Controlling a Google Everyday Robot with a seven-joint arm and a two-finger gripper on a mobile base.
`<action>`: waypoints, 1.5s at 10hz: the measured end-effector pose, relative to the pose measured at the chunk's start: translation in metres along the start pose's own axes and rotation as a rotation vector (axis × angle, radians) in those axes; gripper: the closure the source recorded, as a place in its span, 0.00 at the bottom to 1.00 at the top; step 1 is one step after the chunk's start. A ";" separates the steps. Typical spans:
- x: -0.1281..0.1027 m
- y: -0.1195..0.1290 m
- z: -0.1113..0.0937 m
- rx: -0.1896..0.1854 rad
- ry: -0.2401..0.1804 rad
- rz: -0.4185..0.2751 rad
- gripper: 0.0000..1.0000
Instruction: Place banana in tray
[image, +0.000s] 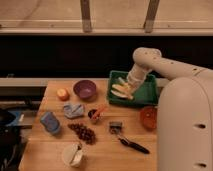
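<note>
The green tray (145, 92) stands at the back right of the wooden table. My gripper (125, 83) reaches down into the tray's left half from the white arm (150, 57) above. The pale yellow banana (120, 93) is at the tray's left side, right at the gripper tip. I cannot tell whether the gripper still touches the banana.
A purple bowl (85, 89) and an orange fruit (62, 94) sit left of the tray. An orange bowl (149, 116) is in front of it. An orange-red stick in a small cup (96, 113), grapes (84, 132), a blue cloth (74, 110), a white cup (72, 155) and a black utensil (131, 145) lie nearer.
</note>
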 end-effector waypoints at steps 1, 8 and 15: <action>0.004 -0.021 -0.002 0.000 -0.018 0.071 1.00; 0.034 -0.101 0.008 -0.117 -0.298 0.454 0.97; 0.033 -0.102 0.008 -0.128 -0.319 0.470 0.33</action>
